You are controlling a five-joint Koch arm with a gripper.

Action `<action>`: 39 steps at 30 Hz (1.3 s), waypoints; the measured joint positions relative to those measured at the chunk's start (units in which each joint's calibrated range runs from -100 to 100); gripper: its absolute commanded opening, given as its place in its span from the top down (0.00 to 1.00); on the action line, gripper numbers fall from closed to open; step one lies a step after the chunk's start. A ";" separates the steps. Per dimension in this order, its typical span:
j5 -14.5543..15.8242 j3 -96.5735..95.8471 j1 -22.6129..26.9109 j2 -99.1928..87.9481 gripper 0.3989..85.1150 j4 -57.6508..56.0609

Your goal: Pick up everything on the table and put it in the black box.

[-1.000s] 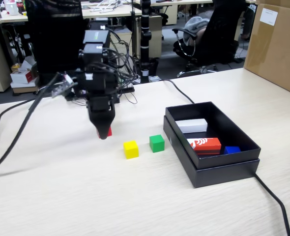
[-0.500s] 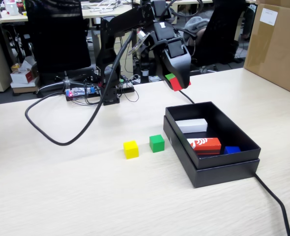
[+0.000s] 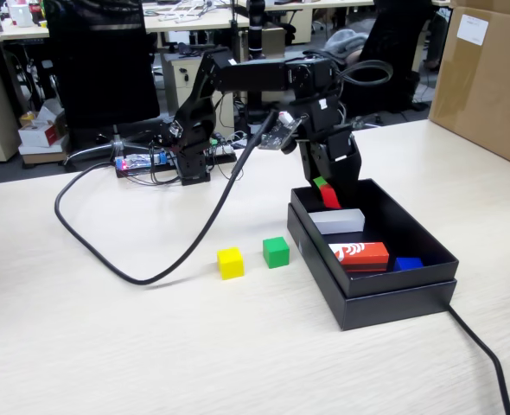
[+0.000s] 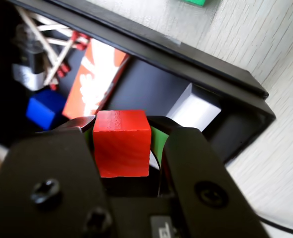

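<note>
Clamping the red cube (image 4: 120,143), the hand (image 3: 328,195) hangs just inside the black box (image 3: 385,298) rim.

Small cubes: 4 total, 1 red cube (image 3: 329,196), 1 yellow cube (image 3: 230,262), 1 green cube (image 3: 276,252), 1 blue cube. Boxes: 1 black box (image 3: 393,298) and 1 brown carton (image 3: 487,78). Inside the box: 1 white block (image 3: 337,221), 1 orange-red block w/ white marks (image 3: 360,253), 1 blue cube (image 3: 406,264).

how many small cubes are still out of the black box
3: the yellow cube and green cube sit on the table; the red cube is in the tool, above the black box.
</note>
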 measured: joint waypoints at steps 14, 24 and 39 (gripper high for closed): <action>-2.00 0.00 -0.15 8.93 0.84 1.01; -4.49 -0.09 -0.29 9.45 0.65 1.16; -7.67 -0.09 -0.54 -1.29 0.51 1.16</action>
